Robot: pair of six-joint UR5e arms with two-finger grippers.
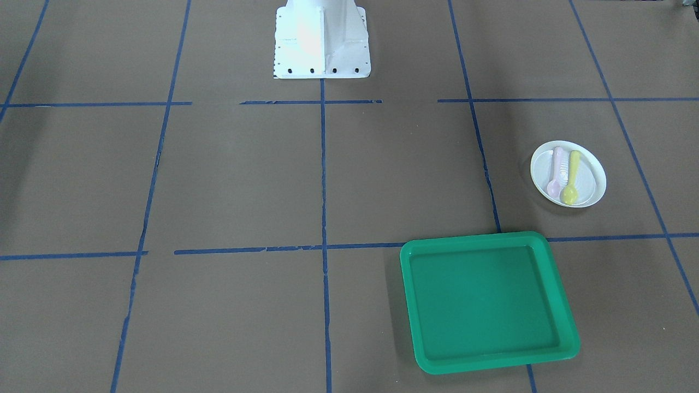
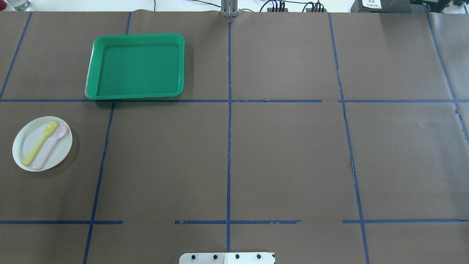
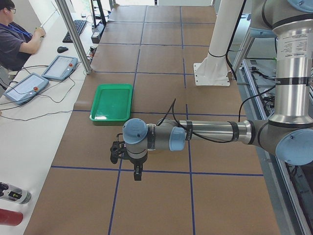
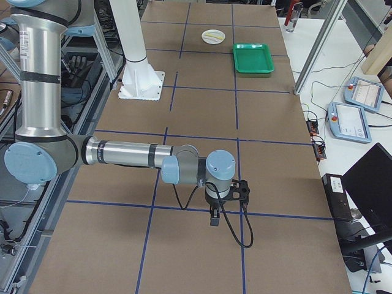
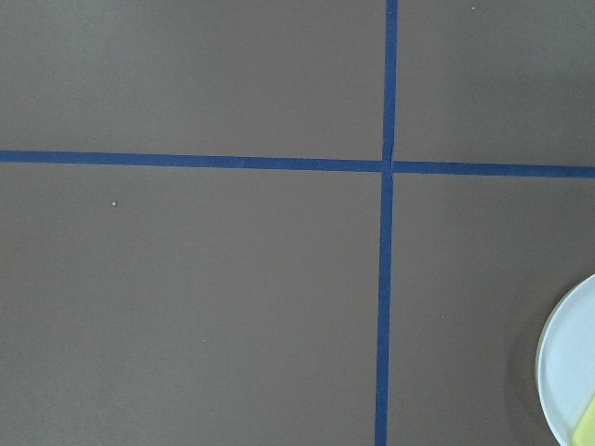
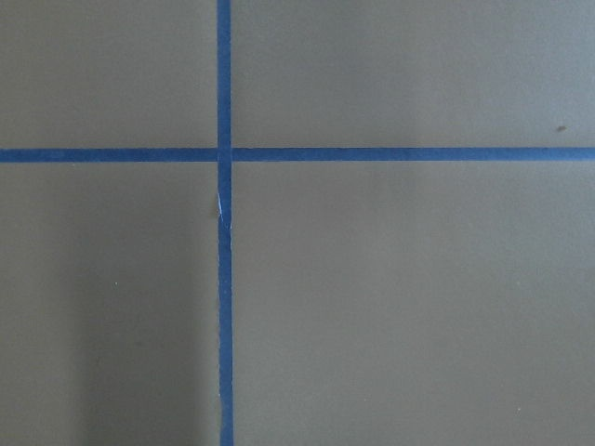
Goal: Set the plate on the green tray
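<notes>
- The left gripper (image 3: 138,172) is seen only from the side, so whether its jaws are apart cannot be told; likewise the right gripper (image 4: 214,219).
- The plate (image 2: 28,138) lies flat at the robot's left, untouched, apart from the tray (image 2: 139,66).
- Its rim is best pinched clear of the spoons (image 2: 47,145) and kept level.
- Being round, it has no long axis; the spoon bowls point slantwise trayward.

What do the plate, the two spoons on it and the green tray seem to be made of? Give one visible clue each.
Plate: probably plastic; smooth, slightly glossy white, thin shallow rim.
Yellow spoon and pink spoon: likely plastic; solid pastel colour, soft rounded shapes.
Green tray: likely moulded plastic; uniform bright green, rounded corners, faint sheen on its floor.
</notes>
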